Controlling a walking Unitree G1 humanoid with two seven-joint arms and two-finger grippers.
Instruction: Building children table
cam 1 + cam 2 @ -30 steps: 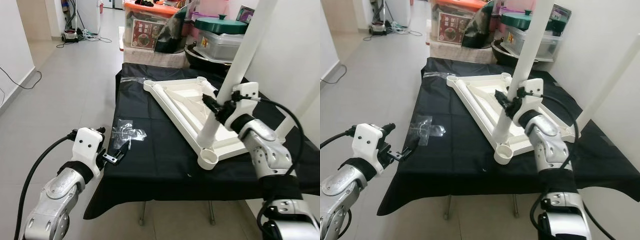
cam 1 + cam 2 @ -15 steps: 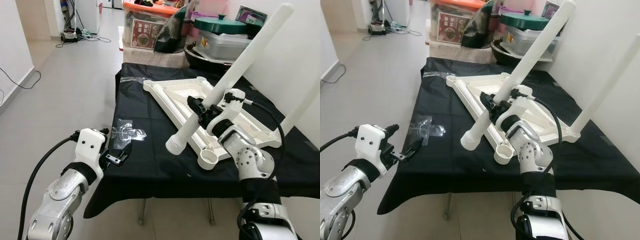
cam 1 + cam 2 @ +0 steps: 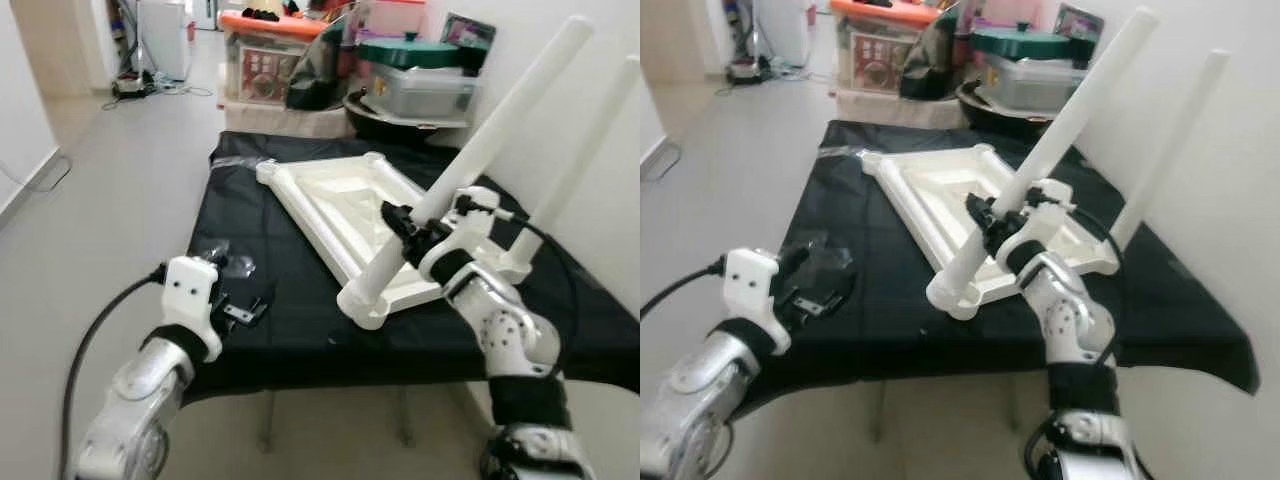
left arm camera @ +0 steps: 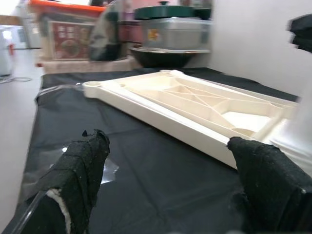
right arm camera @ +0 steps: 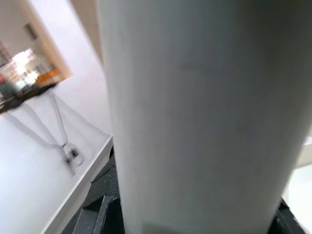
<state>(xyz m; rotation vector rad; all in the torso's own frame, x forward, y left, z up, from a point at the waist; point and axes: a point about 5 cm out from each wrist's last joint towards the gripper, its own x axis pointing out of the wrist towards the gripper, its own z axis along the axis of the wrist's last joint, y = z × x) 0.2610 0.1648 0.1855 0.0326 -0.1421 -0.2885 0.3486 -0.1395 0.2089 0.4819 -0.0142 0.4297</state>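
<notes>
A white plastic tabletop lies upside down on the black-clothed table. My right gripper is shut on a long white tubular leg that leans to the right, with its lower end at the tabletop's near corner socket. In the right wrist view the leg is very close. A second white leg stands in the corner on the right. My left gripper hovers open at the table's near left edge, its padded fingers wide apart and aimed at the tabletop.
A clear plastic bag lies on the cloth by my left gripper. Storage boxes, one with a green lid and one with an orange lid, crowd the far end. A white wall runs along the right. Open floor lies to the left.
The leg's lower end, which hung free left of the tabletop half a second ago, now rests at the near corner socket. The camera has shifted. My left gripper has moved to the right over the table.
</notes>
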